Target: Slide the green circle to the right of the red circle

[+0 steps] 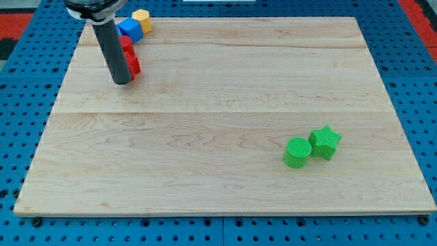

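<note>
The green circle (297, 152) lies on the wooden board (225, 116) at the view's lower right, touching a green star (325, 142) on its right. A red block (128, 53), its shape partly hidden by my rod, sits at the view's upper left. My tip (121, 82) rests on the board just left of and against the red block's lower end, far from the green circle.
A blue block (129, 29) and a yellow block (141, 20) sit at the board's top left edge, just above the red block. Blue pegboard surrounds the board.
</note>
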Controlling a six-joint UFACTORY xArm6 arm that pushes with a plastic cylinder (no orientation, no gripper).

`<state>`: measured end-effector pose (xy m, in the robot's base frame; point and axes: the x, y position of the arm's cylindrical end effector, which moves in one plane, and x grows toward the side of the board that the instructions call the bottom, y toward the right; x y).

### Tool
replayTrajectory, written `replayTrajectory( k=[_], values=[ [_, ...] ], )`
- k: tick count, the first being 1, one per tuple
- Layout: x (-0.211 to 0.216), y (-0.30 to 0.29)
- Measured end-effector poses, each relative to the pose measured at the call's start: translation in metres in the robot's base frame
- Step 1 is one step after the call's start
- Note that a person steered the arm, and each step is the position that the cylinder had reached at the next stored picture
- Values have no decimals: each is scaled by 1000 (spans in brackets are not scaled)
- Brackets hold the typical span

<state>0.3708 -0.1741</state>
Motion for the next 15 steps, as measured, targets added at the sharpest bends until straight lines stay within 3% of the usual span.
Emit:
replayTrajectory(
  k=[1, 2, 3, 6, 7, 10, 12, 13, 15],
  values=[
    [0, 5],
    [18, 66],
    [67, 121],
    [101, 157],
    [157, 161],
    [219, 161],
    [227, 163],
    [232, 199],
    [179, 281]
  ],
)
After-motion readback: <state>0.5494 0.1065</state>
